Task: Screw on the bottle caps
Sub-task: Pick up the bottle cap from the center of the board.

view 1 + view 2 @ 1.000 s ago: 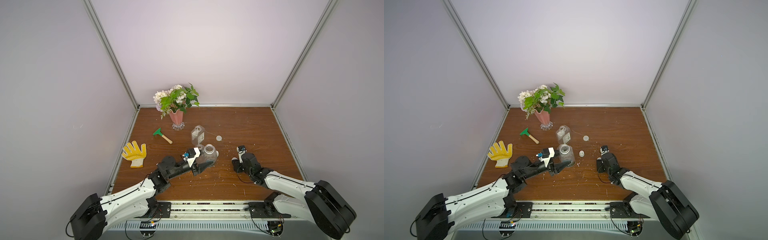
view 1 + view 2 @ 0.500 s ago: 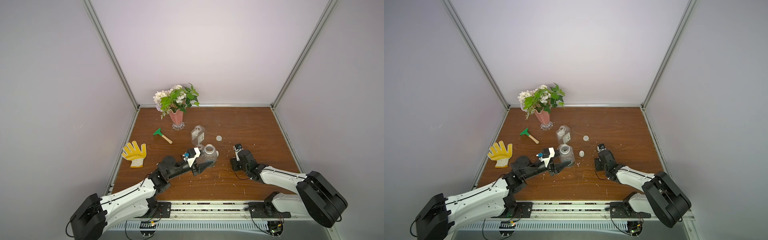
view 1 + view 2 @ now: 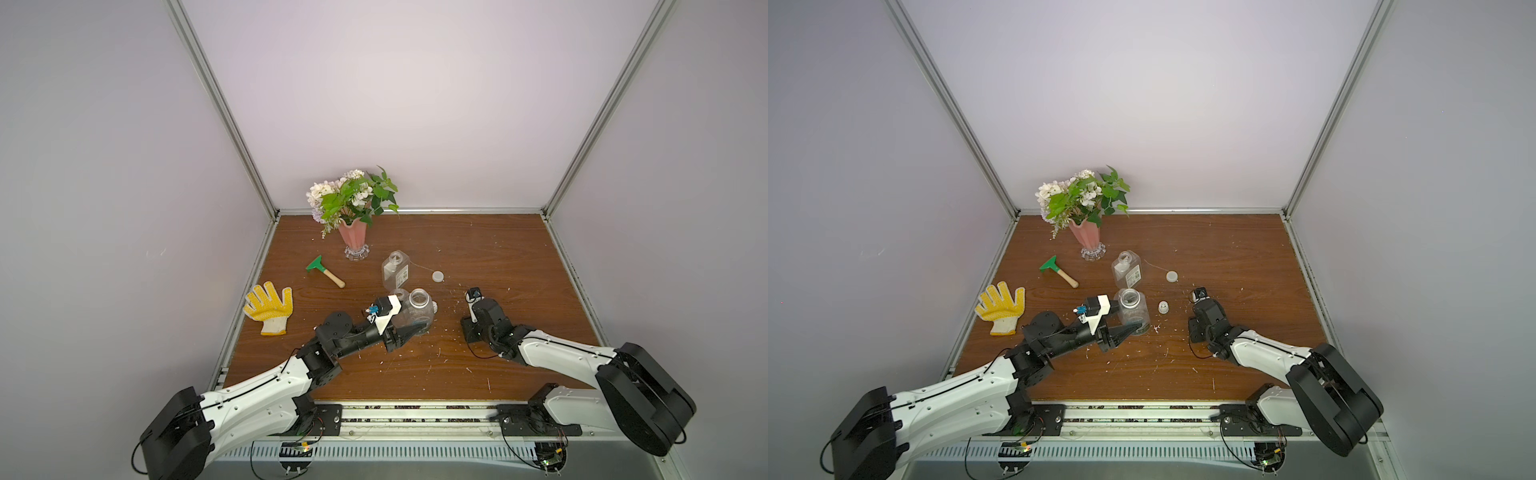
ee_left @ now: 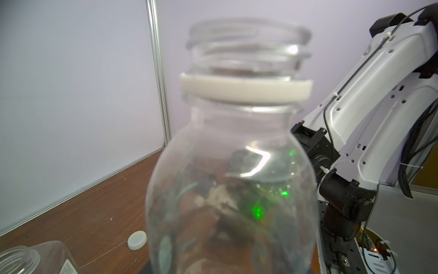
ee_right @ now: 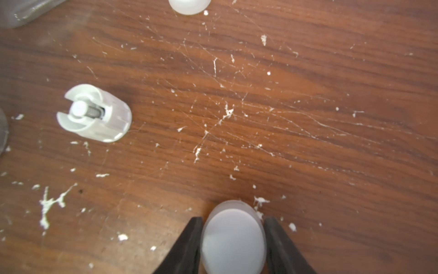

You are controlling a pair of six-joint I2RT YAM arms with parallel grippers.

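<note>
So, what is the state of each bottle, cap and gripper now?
round bottle: upright, uncapped.
square bottle: upright, uncapped.
far flat cap: loose on table.
nozzle cap: loose on table.
near flat cap: gripped.
left gripper: shut on round bottle.
right gripper: shut on near flat cap.

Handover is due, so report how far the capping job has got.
Done: nothing yet; the round bottle and square bottle both stand open. In hand: the left tool grips the round bottle, and the right tool has its jaws against a flat cap. Left: screw that cap on, then deal with the second flat cap and the nozzle cap.
</note>
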